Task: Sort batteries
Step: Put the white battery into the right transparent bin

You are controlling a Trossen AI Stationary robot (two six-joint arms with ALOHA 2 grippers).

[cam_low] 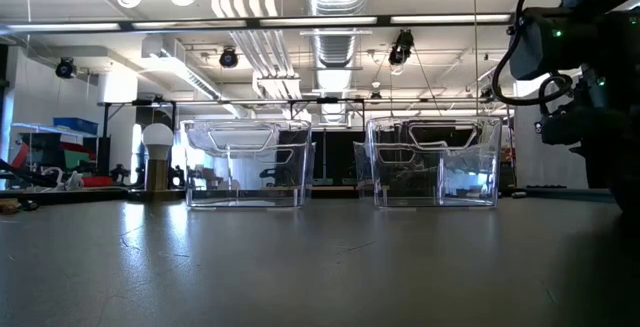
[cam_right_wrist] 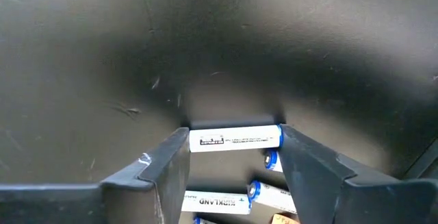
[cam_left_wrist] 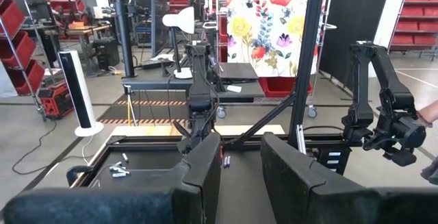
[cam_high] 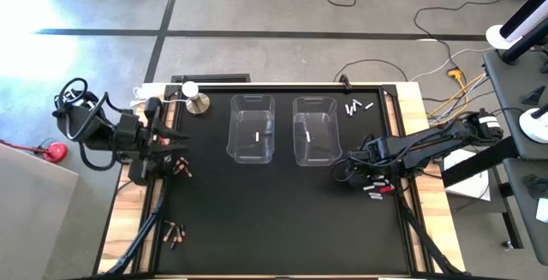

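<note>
Right gripper [cam_right_wrist: 233, 157] is down on the black mat [cam_high: 274, 220], just right of the right clear bin [cam_high: 314, 130], fingers partly open, straddling a white Kirkland battery [cam_right_wrist: 235, 139] lying crosswise between the fingertips; both tips sit at its ends, so it looks clamped, but it is not lifted. More white batteries [cam_right_wrist: 274, 196] lie just beside it. Each clear bin holds one white battery; left clear bin [cam_high: 252, 128] sits beside the right one. Loose white batteries [cam_high: 358, 106] lie past the right bin's far right corner. Copper batteries [cam_high: 175, 233] lie well left of the bins. Left gripper [cam_left_wrist: 238, 172] waits at the mat's left edge, narrowly open, holding nothing.
</note>
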